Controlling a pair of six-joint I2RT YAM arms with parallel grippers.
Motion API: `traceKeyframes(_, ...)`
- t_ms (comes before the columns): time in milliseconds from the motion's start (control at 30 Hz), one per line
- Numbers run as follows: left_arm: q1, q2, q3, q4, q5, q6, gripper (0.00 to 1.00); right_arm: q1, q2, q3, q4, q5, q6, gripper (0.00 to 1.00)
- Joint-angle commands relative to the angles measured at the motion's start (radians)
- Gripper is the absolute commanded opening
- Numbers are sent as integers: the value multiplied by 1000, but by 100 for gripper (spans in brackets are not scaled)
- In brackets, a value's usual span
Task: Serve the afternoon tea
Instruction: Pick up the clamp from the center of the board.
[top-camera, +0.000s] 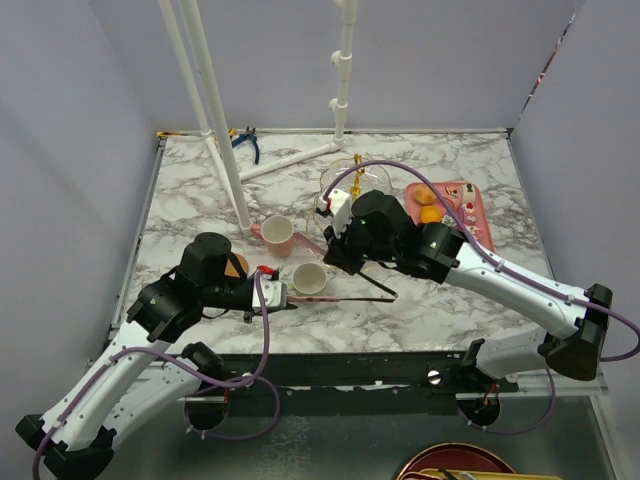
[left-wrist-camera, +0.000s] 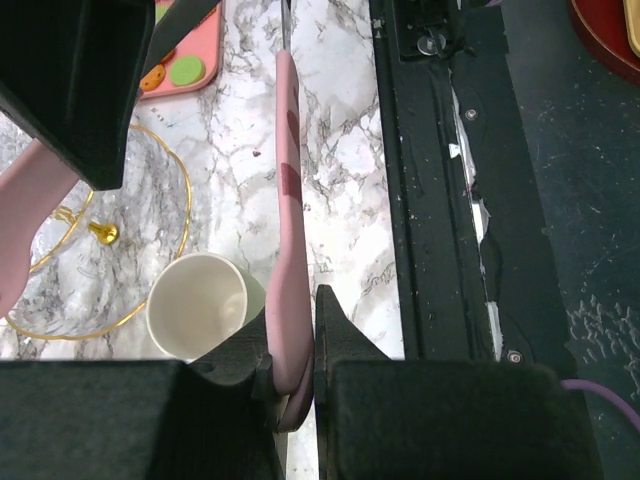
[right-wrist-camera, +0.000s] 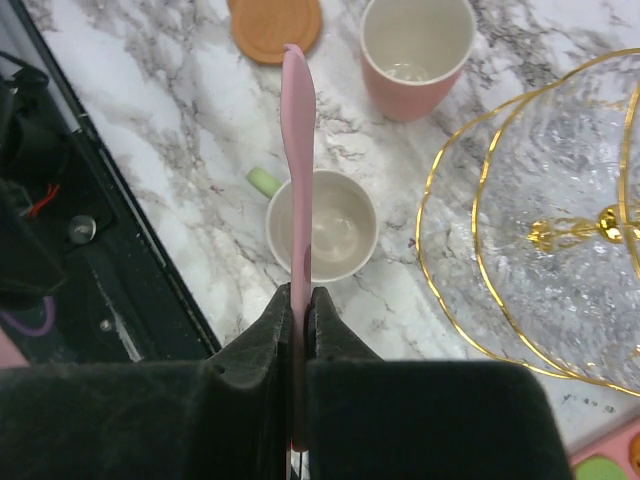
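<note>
A pair of pink-tipped tongs (top-camera: 315, 298) hangs over the marble, its two thin arms meeting at a dark joint (top-camera: 393, 296). My left gripper (top-camera: 283, 298) (left-wrist-camera: 293, 310) is shut on one pink arm (left-wrist-camera: 288, 200). My right gripper (top-camera: 342, 266) (right-wrist-camera: 301, 295) is shut on the other pink arm (right-wrist-camera: 298, 150), just above the pale-green mug (top-camera: 309, 278) (left-wrist-camera: 195, 305) (right-wrist-camera: 345, 225). Behind that stands the pink mug (top-camera: 277, 232) (right-wrist-camera: 415, 50). A brown coaster (top-camera: 238, 265) (right-wrist-camera: 277, 25) lies to its left. The glass stand with gold rims (top-camera: 355, 180) (left-wrist-camera: 150, 300) (right-wrist-camera: 560, 300) is empty.
A flat pink tray (top-camera: 480, 215) (left-wrist-camera: 205, 40) at the back right carries macarons and small cakes. White pipes (top-camera: 225, 130) rise from the back left, with blue pliers (top-camera: 245, 140) beside them. A black rail (top-camera: 380, 365) runs along the table's near edge.
</note>
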Motion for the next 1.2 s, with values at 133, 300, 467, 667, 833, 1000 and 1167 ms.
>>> traceKeyframes(133,-3,-39,83,-84,97,69,0,-11,15,40,63,189,-2,1)
traceKeyframes(300,-3,-78,85,-120,110,45,0,-21,36,45,76,175,-5,1)
traceKeyframes(467,-3,-105,54,-126,119,31,0,-26,45,61,112,-2,9,1)
traceKeyframes(667,-3,-59,13,-57,52,131,53,-19,146,140,23,-129,41,0)
traceKeyframes(833,-3,-16,60,-47,49,169,74,2,132,121,4,-103,50,0)
traceKeyframes(1000,-3,12,72,-76,35,219,74,16,124,134,-30,-86,41,1)
traceKeyframes(1167,-3,50,114,-77,17,217,72,59,151,172,-112,-38,14,0)
